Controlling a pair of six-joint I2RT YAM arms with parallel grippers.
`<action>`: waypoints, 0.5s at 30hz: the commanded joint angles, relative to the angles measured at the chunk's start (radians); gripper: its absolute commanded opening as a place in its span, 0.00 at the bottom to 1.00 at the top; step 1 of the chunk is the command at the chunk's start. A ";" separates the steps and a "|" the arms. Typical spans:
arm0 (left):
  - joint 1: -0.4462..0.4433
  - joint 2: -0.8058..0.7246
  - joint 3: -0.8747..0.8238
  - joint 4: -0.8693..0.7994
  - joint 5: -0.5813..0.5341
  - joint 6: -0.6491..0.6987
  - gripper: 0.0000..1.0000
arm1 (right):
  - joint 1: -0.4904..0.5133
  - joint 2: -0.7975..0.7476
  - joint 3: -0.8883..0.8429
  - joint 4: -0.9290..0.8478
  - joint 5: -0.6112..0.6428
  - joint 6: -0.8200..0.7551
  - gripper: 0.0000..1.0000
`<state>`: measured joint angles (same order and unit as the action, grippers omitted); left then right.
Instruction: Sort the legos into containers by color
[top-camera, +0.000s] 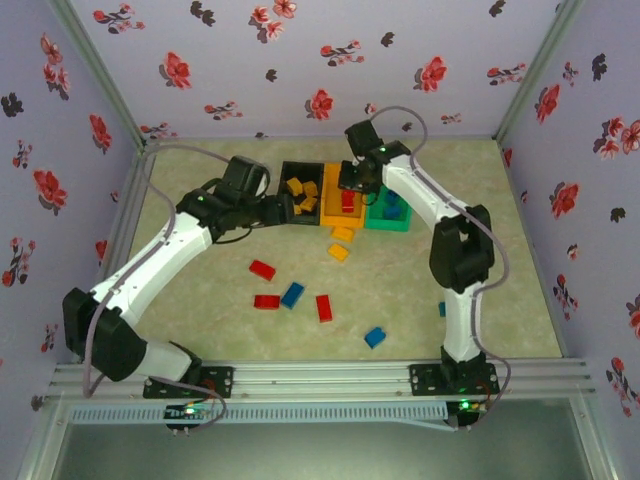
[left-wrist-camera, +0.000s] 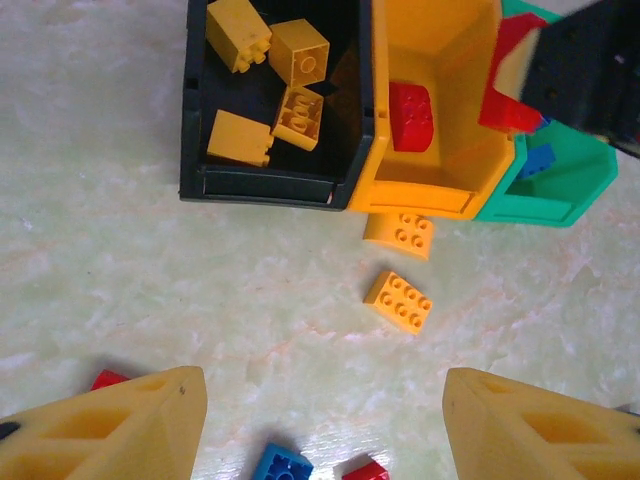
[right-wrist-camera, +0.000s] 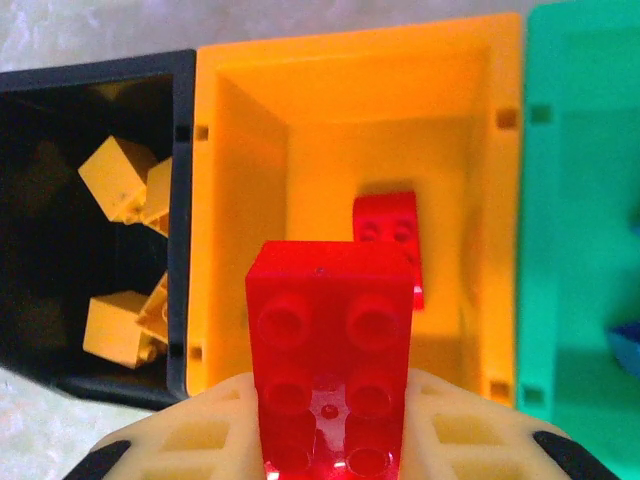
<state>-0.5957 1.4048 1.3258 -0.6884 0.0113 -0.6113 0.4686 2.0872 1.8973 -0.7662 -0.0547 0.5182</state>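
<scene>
We can read no text, label, brand, number or sign in any of the views. The studs on the red brick (right-wrist-camera: 330, 330) closest to the right wrist camera are too glossy and blurred for us to make out any embossed lettering. The walls (top-camera: 320, 60) carry a flower print without words.

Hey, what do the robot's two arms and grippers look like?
The left arm and right arm have white shells, black joints, small green lights and grey cables looping alongside. The left gripper has yellow-orange plastic fingers with triangular cut-outs. The right gripper has paler cream fingers, also with cut-outs.
</scene>
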 joint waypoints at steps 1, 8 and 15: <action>-0.010 -0.029 -0.018 -0.035 -0.038 -0.017 0.65 | -0.010 0.069 0.098 -0.065 -0.067 -0.026 0.31; -0.014 -0.044 -0.044 -0.043 -0.083 -0.044 0.68 | -0.010 0.089 0.130 -0.070 -0.107 -0.035 0.55; -0.016 -0.055 -0.075 -0.046 -0.115 -0.077 0.69 | -0.010 -0.015 -0.012 -0.021 -0.098 -0.032 0.56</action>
<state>-0.6033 1.3788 1.2678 -0.7185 -0.0654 -0.6571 0.4599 2.1544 1.9335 -0.7948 -0.1398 0.4969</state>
